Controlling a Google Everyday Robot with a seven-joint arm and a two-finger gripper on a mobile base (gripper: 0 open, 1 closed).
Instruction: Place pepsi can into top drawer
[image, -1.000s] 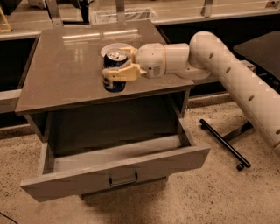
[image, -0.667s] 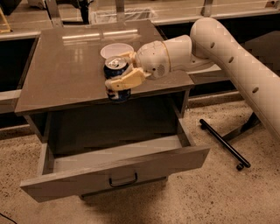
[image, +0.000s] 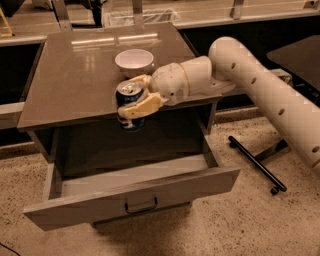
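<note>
My gripper is shut on the pepsi can, a dark-blue can with a silver top, held upright in the air just past the cabinet top's front edge. My white arm reaches in from the right. Below the can, the top drawer stands pulled out, wide and shallow, with a small dark handle at the centre of its front panel. The can hangs above the drawer's back part, clear of its floor.
A white bowl sits on the brown cabinet top just behind the can. A black bar with small feet lies on the speckled floor to the right of the drawer. Shelving runs along the back.
My gripper has carried the can forward and down, off the cabinet top and out over the open drawer. The bowl and drawer have not moved.
</note>
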